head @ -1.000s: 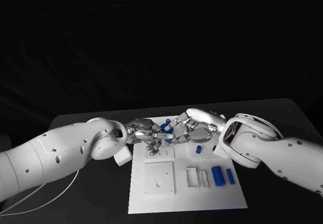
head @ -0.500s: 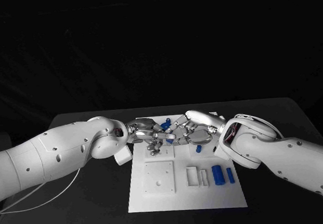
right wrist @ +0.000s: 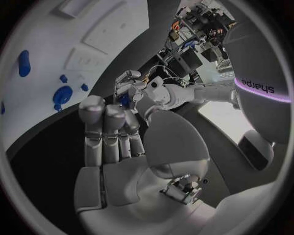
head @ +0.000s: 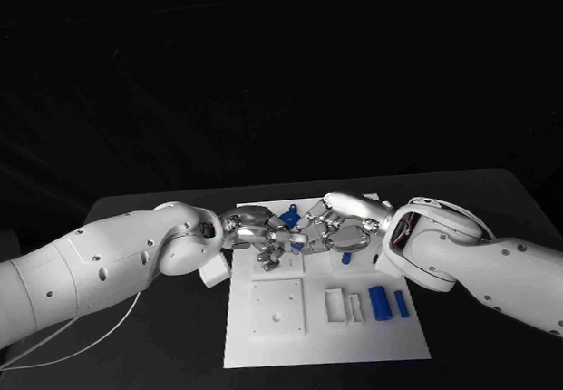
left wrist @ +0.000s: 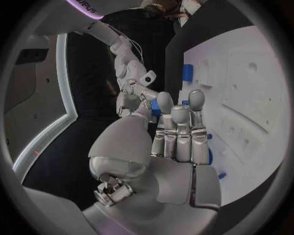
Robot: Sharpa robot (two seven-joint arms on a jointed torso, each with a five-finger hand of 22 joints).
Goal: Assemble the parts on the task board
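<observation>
- The board [head: 325, 337] lies flat in the middle of the black bench [head: 150, 351], its long side running away from the robot.
- Both hands meet over the far half of the board, fingertips close together.
- The left hand [head: 256, 233] comes in from the left; its fingers are curled toward the right hand around a small blue part [head: 296, 245] that sits between the two hands.
- The right hand [head: 339, 227] comes in from the right, fingers bent in toward the same spot.
- In the left wrist view, the left hand [left wrist: 174, 132] has its fingers side by side and bent forward, with blue [left wrist: 156, 106] showing just past the fingertips and the right hand's fingers [left wrist: 132, 95] close against it.
- In the right wrist view, the right hand [right wrist: 116, 137] shows its fingers likewise together and curled, a bit of blue [right wrist: 124, 100] at their tips, the left hand [right wrist: 137, 88] just beyond.
- I cannot tell which hand actually grips the blue part, or whether both do.
- A round blue part lies near the far edge of the board, just behind the hands.
- Another small blue piece [head: 346, 258] sits on the board just under the right hand.
- Nearer the robot, two blue cylinders [head: 381, 304] lie side by side on the right of the board.
- Beside them lie two hollow white frames [head: 335, 306], and a white square plate [head: 278, 310] on the left.
</observation>
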